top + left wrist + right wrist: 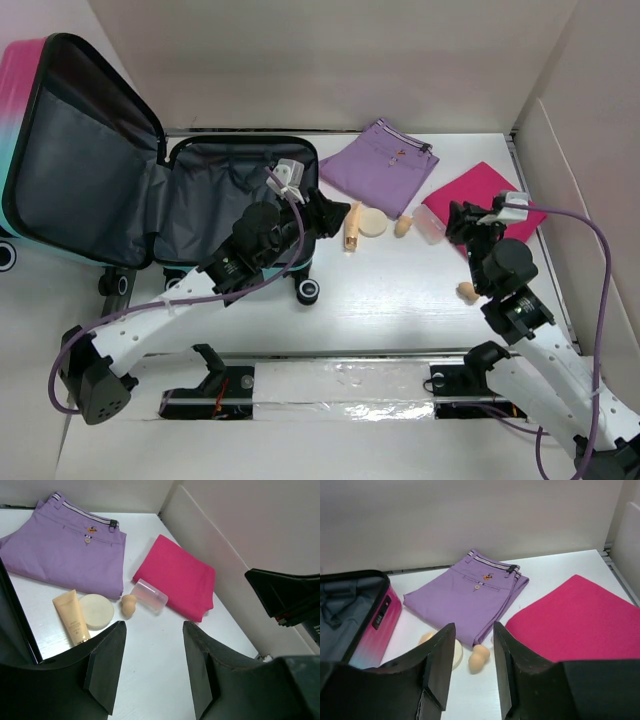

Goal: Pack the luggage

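Black, blunt fingers of the left gripper (152, 655) stand apart with nothing between them, and the right gripper (471, 660) is likewise parted and empty. Just ahead of the left fingers lie a matte cream tube (72, 617), a round flat puff (96, 611), an egg-shaped sponge (128, 605) and a small clear cup (150, 595), seemingly on its side. Beyond them is a folded purple garment (65, 550) with a striped waistband, and to the right a folded magenta cloth (180, 580), soft and thick. The luggage (95, 170) lies open just left of and behind the left gripper, and off to the left of the right one. It has a hard glossy pink-to-teal shell, limp grey lining and a raised lid. Judged from here, the sponge and cup are rounded and light and would likely roll or squirt out of an off-centre pinch. Pinching only the top layer of either cloth would probably unfold it. Both arms reaching for the same cluster could collide, and a nudge might roll the luggage on its wheels (310, 291) or drop the lid.
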Available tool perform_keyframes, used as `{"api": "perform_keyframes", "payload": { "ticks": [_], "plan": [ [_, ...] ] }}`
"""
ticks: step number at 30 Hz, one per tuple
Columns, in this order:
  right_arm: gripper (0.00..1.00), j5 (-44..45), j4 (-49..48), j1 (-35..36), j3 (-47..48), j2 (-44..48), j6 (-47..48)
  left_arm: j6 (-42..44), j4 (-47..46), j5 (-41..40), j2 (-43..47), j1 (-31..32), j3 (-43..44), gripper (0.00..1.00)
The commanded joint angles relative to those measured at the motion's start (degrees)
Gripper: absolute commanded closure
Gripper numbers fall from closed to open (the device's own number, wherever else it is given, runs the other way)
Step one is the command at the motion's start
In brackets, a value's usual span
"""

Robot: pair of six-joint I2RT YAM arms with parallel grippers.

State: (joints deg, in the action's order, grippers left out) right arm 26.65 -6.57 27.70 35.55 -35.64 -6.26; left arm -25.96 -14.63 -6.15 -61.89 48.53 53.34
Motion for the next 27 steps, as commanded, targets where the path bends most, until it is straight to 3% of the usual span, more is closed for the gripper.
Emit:
{"api": "perform_keyframes", "payload": {
  "ticks": [1, 5, 6, 10, 13, 14, 17, 18, 21, 24, 25, 27],
  "plan": [
    [0.72, 2.3, -1.2, -0.5, -0.3, 1.2, -0.4, 0.5, -3.1, -0.5, -0.3, 0.1, -0.9, 0.53],
    [1.0, 2.4, -1.8, -0.5, -1.0, 2.1, -0.4, 1.1, -3.7, 1.2, -1.2, 0.6, -0.9, 0.69],
    [1.0, 2.3, -1.9, -0.5, -1.2, 2.0, -0.4, 1.3, -3.5, 1.4, -1.6, 0.6, -0.8, 0.79],
    [1.0, 2.4, -2.0, -0.5, -1.2, 1.6, -0.5, 2.7, -2.7, 2.5, -4.2, 0.6, 0.1, 1.0],
    [1.0, 2.8, -2.0, -0.5, -1.3, 1.5, -0.6, 4.9, 2.1, -4.6, -8.1, 4.9, 2.2, 1.0],
    [1.0, 2.6, -1.9, -0.5, -1.3, 1.6, -0.6, 6.9, 6.8, -13.5, -11.6, 8.9, 7.3, 1.0],
    [1.0, 2.4, -2.0, -0.5, -1.4, 1.7, -0.6, 8.2, 14.3, -24.0, -20.1, 12.0, 13.3, 0.99],
    [1.0, 2.5, -2.0, -0.5, -1.6, 1.7, -0.6, 7.9, 18.2, -26.5, -21.7, 12.0, 15.0, 0.91],
    [0.89, 2.7, -2.5, -0.5, -1.8, 1.8, -0.7, 7.1, 18.9, -26.6, -26.0, 10.7, 17.0, 0.75],
    [0.74, 2.8, -2.4, -0.5, -2.0, 2.1, -0.7, 6.7, 16.3, -21.7, -28.5, 7.3, 15.5, 0.62],
    [0.66, 2.8, -2.5, -0.5, -2.1, 2.4, -0.8, 6.5, 16.1, -20.9, -29.4, 6.5, 15.3, 0.6],
    [0.62, 2.7, -2.7, -0.5, -2.2, 2.6, -0.8, 6.4, 16.4, -19.5, -32.9, 5.3, 16.4, 0.57]
  ]
}}
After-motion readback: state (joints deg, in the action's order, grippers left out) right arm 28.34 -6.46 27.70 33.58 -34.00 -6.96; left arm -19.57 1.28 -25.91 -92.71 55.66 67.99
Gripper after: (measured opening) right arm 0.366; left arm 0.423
